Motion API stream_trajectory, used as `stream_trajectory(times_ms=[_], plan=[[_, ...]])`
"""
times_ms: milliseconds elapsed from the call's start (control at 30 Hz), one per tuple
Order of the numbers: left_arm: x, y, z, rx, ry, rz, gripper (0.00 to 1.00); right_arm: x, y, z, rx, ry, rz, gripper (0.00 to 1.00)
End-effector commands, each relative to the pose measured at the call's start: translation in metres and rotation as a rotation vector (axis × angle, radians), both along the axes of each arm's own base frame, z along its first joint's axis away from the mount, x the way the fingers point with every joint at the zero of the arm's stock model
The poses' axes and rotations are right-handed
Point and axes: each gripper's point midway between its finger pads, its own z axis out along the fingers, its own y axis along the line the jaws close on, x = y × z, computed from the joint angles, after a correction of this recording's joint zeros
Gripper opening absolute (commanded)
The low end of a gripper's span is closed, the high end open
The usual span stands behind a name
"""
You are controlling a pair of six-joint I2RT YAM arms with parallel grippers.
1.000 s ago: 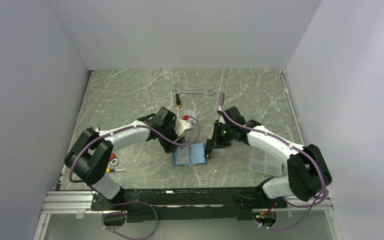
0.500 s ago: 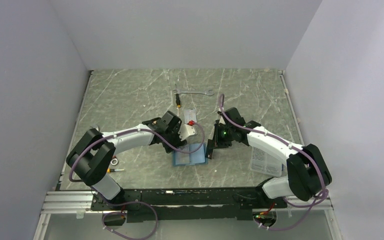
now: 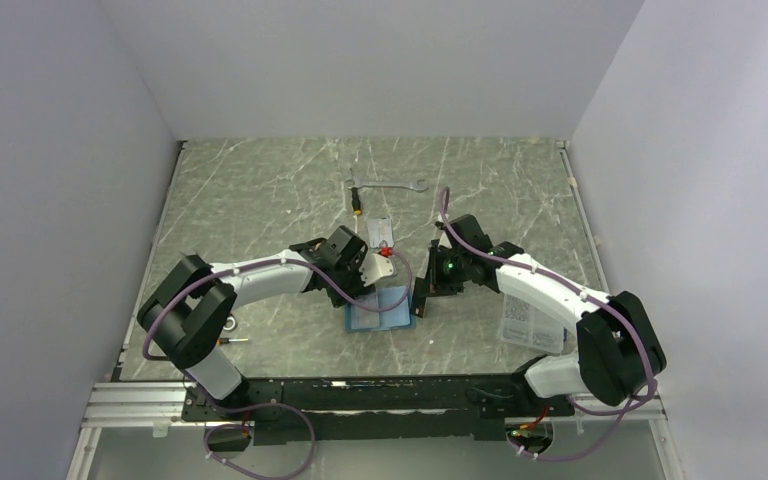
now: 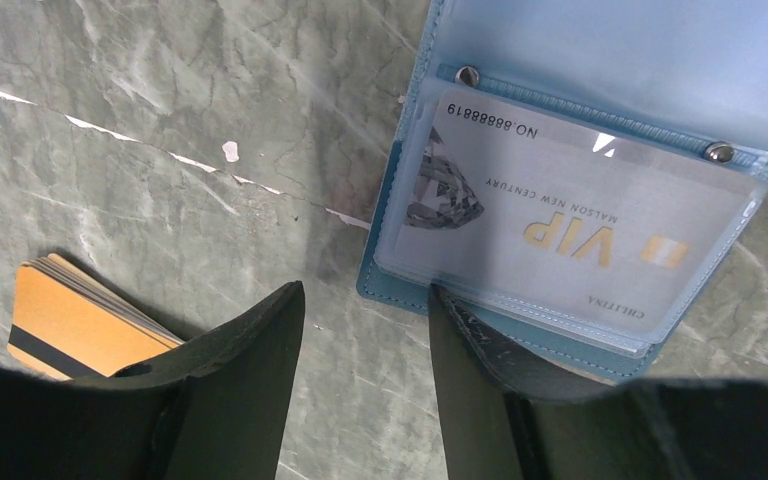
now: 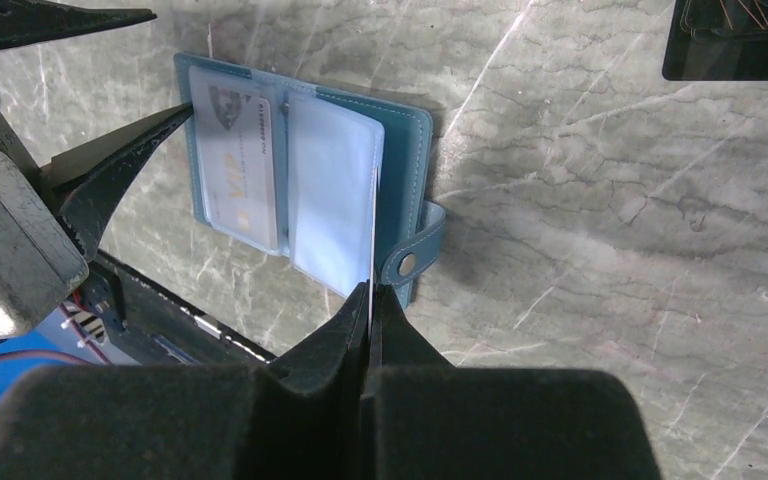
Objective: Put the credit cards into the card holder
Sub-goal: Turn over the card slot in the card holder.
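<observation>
Mid-table, holder (image 3: 380, 308) lies open and flat. R gripper (image 5: 370, 300) is pinched tight on a dark card (image 5: 335, 190), held up off the table. L gripper (image 4: 365, 328) has jaws apart at holder's left edge, nothing held. Cards look thin, stiff, slick and light, so prob best nipped by a short edge. Count: 1 holder; 1 VIP card (image 4: 560, 230) already pocketed; 1 dark card in R gripper; 1 orange stack (image 4: 70, 320) near holder's left, no. unclear; 1 dark stack (image 5: 725, 40) well past its tab side.
</observation>
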Motion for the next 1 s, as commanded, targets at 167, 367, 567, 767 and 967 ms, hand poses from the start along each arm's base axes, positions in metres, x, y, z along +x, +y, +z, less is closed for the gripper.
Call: stream_trajectory(times_ms=[167,367,567,767,967], plan=[[0.005,0.000,0.004,0.014,-0.019,-0.005,0.53,0.001,0.010,0.008,0.038,-0.019,0.018,0.00],[0.004,-0.002,0.007,0.009,-0.021,-0.008,0.52,0.000,0.015,0.014,0.051,-0.024,0.030,0.00],[0.005,-0.001,0.008,0.011,-0.023,-0.008,0.51,-0.002,0.020,0.012,0.059,-0.014,0.039,0.00],[0.004,0.000,0.012,0.007,-0.030,-0.011,0.50,0.001,0.003,0.014,-0.042,-0.037,0.016,0.00],[0.005,0.000,0.013,0.004,-0.036,-0.013,0.49,0.003,-0.008,0.032,-0.067,-0.103,-0.004,0.00]])
